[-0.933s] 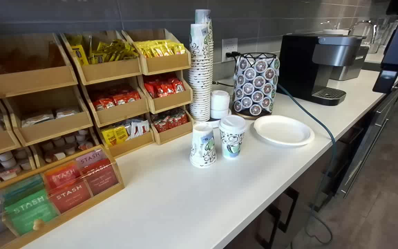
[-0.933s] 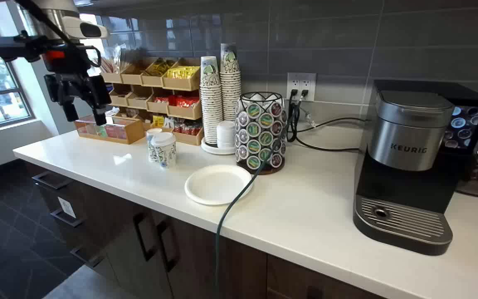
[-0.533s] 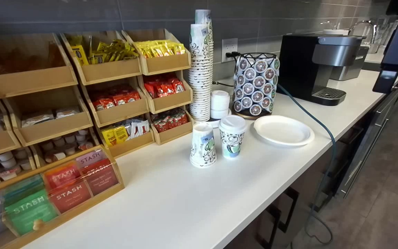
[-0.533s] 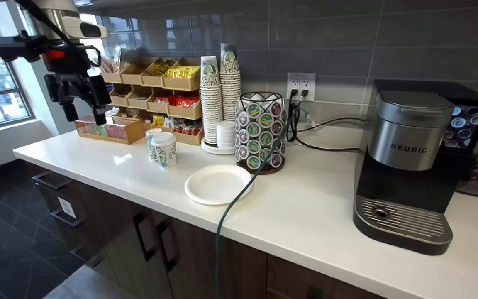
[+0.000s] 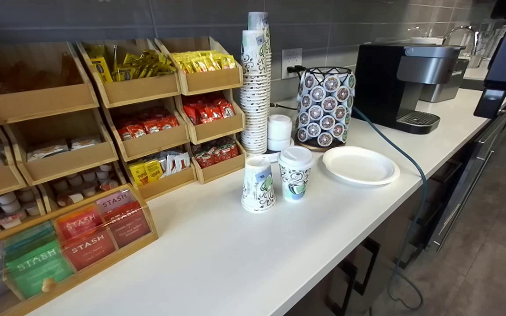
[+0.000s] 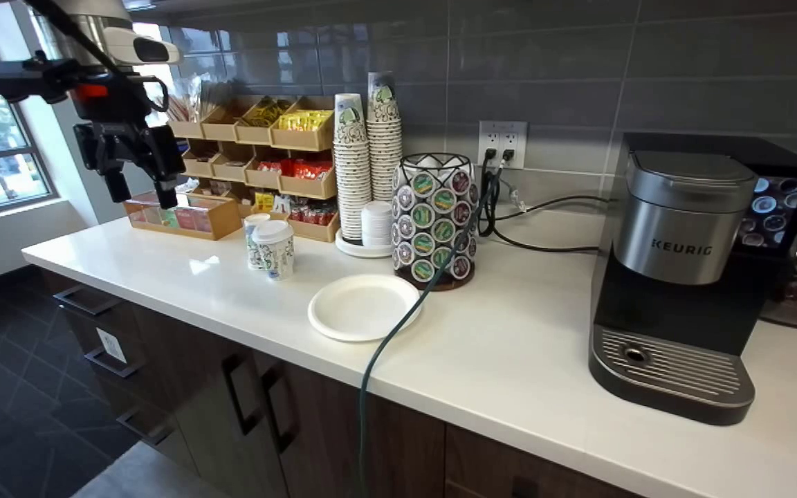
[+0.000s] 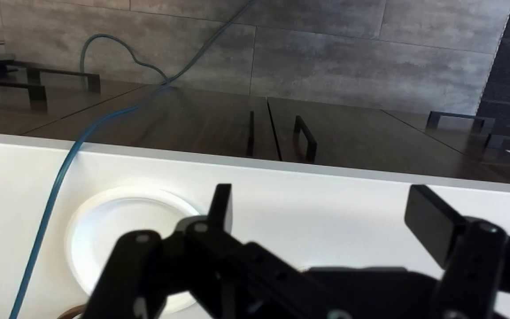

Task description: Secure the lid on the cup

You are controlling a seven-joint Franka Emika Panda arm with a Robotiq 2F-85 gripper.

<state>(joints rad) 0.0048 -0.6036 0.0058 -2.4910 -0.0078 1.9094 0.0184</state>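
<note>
The small white lid sits on the mouth of the upright printed cup on the counter. Lid and cup also show in an exterior view. It looks level; whether it is pressed fully on cannot be told. The near-identical second cup stands upside down close beside it. My gripper is open and empty, raised well above the counter and away from the cups. Its spread fingers show in the wrist view with only counter between them. Cup and lid cannot be made out in the wrist view.
A white plate lies right of the lidded cup. Behind stand tall cup stacks, a lid stack and a pod carousel. A cable crosses the counter near a coffee maker. Wooden bins and a tea box are opposite.
</note>
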